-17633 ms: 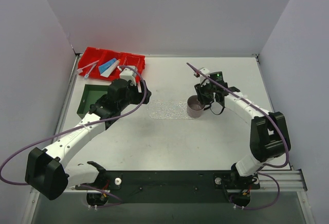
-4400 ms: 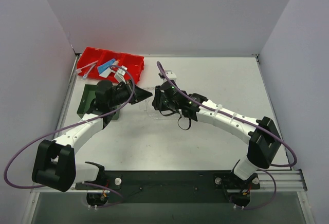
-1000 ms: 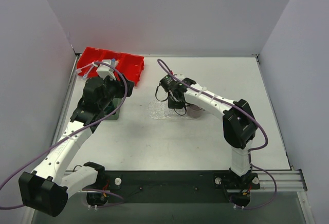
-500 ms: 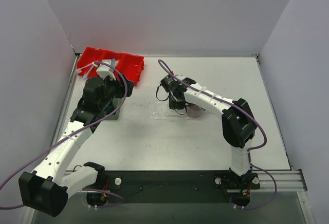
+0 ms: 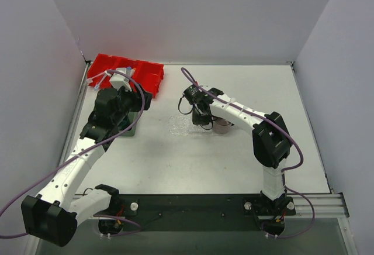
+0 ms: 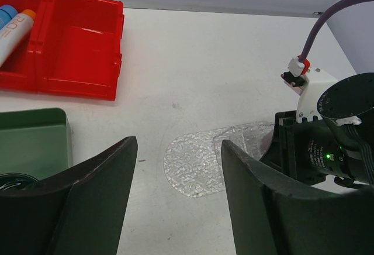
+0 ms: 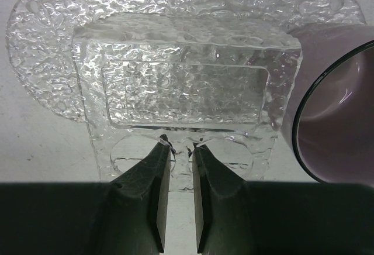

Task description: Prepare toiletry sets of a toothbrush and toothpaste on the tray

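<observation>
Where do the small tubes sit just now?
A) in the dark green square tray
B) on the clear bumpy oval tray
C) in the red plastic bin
C: the left wrist view shows the small tubes lying in the red plastic bin's middle compartment.

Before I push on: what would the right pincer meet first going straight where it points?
Probably the clear tray: the right pincer points at its near rim, depth unclear. The cup lies aside.

Plain pale walls (image 5: 193, 15) around white table (image 5: 234, 161).
</observation>
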Available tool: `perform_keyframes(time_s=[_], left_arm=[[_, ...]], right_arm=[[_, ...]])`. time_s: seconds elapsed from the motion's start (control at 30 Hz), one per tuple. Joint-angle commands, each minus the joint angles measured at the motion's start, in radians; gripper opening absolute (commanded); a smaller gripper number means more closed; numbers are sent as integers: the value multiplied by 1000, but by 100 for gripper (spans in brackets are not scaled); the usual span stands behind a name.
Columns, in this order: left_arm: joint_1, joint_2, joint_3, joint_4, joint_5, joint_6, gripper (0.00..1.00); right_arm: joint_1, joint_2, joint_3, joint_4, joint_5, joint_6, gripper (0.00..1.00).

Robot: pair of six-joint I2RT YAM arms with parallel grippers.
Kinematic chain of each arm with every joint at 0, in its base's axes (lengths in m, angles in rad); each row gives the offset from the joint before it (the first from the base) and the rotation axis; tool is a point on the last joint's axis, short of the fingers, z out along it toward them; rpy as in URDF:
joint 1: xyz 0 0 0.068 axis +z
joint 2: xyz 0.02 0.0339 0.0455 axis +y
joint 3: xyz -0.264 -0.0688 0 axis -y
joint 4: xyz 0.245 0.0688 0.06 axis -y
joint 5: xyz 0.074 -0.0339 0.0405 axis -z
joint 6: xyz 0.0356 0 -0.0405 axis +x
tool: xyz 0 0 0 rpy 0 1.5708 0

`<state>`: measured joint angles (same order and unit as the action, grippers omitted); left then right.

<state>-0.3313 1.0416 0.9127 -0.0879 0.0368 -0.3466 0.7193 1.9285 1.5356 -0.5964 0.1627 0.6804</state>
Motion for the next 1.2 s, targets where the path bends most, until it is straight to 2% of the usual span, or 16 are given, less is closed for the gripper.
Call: perform_keyframes(time_s=[0.0, 1.17], left_arm=[[8, -5, 15, 5, 15, 8, 69], [8, 5, 18, 2, 23, 6, 69]], right_arm=[[-8, 20, 35, -46, -15, -10, 0], [-35, 63, 60, -74, -52, -39, 0]])
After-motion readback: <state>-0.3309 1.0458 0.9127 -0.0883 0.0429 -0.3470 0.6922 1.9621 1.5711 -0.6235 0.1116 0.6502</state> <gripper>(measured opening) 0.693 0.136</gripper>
